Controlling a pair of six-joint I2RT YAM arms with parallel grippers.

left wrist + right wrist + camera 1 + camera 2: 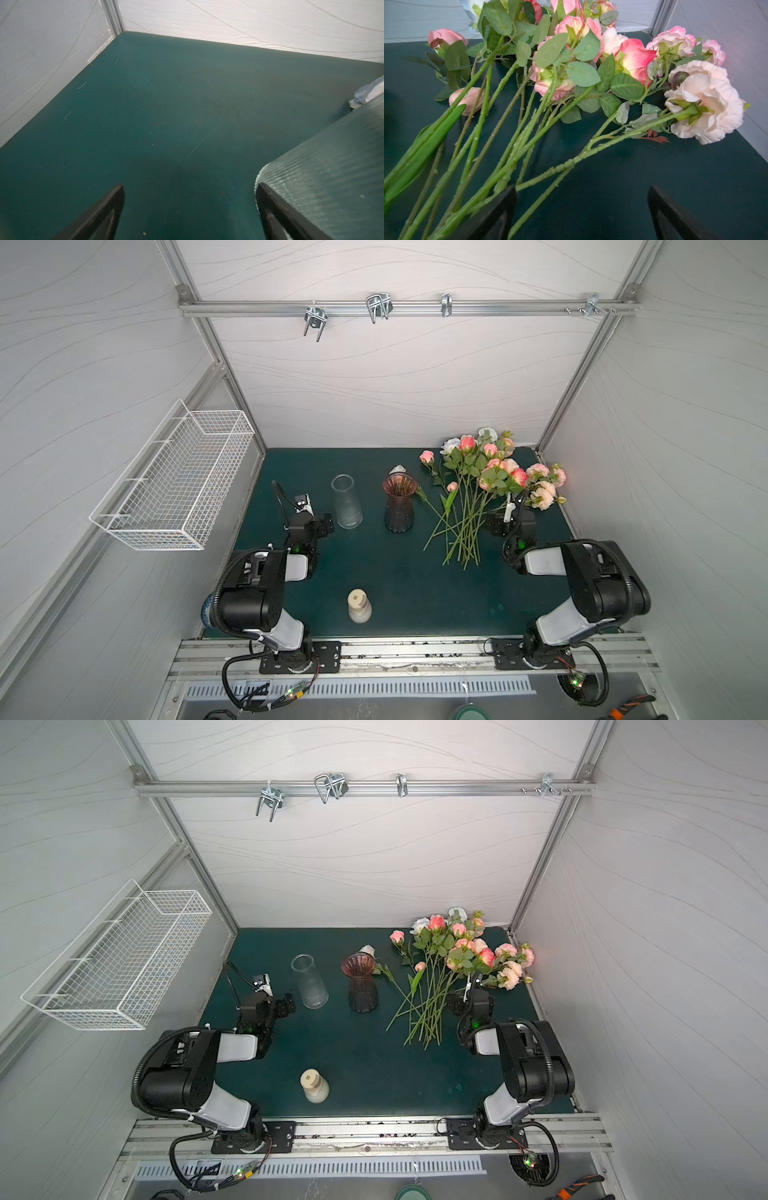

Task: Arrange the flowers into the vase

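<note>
The flowers [494,472] [463,955] lie in a heap at the back right of the green mat, with pink, coral, cream and white blooms and their stems fanned toward the front. One pale bloom [398,469] lies behind a dark pink ribbed vase [399,504] [362,984]. A clear glass vase [347,502] [332,176] stands upright to its left. My left gripper [327,524] [190,187] is open beside the clear vase's base. My right gripper [495,523] [582,189] is open low at the heap's right edge. One stem [542,197] runs between its fingers.
A cream bottle [359,606] with a cork lid stands near the mat's front edge. A white wire basket [174,485] hangs on the left wall. Metal hooks [378,306] hang from the rail on the back wall. Walls enclose the mat [415,580] on three sides.
</note>
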